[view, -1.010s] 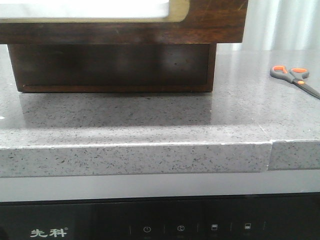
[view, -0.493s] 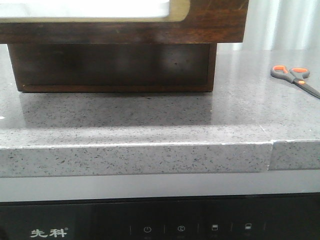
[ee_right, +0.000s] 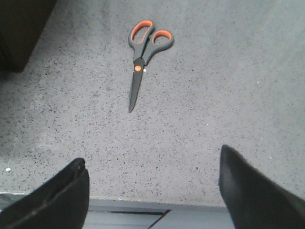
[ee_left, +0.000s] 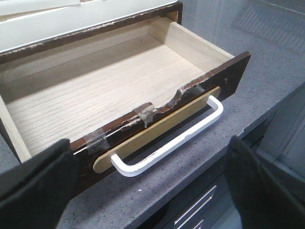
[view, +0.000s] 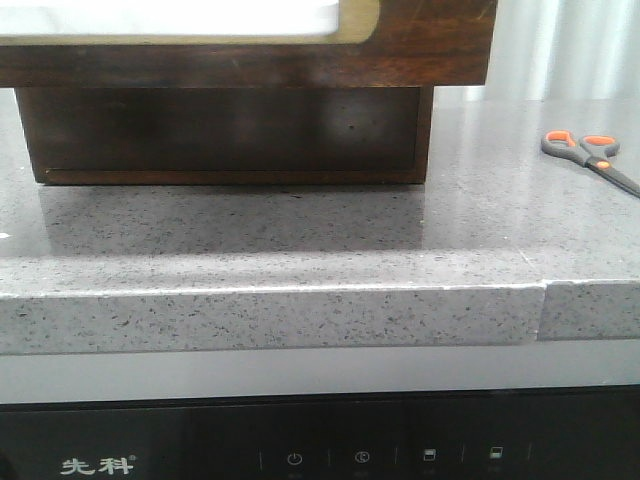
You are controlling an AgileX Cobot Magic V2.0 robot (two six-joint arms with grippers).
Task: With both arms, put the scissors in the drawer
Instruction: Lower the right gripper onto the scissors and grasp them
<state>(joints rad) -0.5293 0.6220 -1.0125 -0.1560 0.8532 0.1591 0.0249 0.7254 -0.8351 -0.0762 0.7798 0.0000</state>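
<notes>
Front view: the dark brown scratched wooden drawer (view: pixel 420 45), with a whitish rounded-corner panel and tan rim on its front, fills the upper left of the frame and juts out over the grey speckled stone worktop (view: pixel 300 230). The small scissors (view: pixel 590 158), grey handles with orange-lined loops and dark blades, lie flat on the worktop at the right edge of the frame, well apart from the drawer. No arm shows here. White Chinese characters, readable as 先科, sit on the black control panel (view: pixel 400 450) at lower left, with a row of small icons to their right; no other writing can be read.

Left wrist view: drawer pulled open, pale wood interior with nothing in it, white bar handle (ee_left: pixel 171 143) on a tan strip across the chipped front. Left end effector (ee_left: pixel 152 186) is released, fingers spread wide on either side of the handle, touching nothing.

Right wrist view: scissors closed, alone on the worktop in the upper middle of the frame. Right end effector (ee_right: pixel 152 191) is released, clear of the scissors, carrying nothing.

Judgement: opening looks done; grasping, carrying and placing the scissors remain, and perhaps closing.
</notes>
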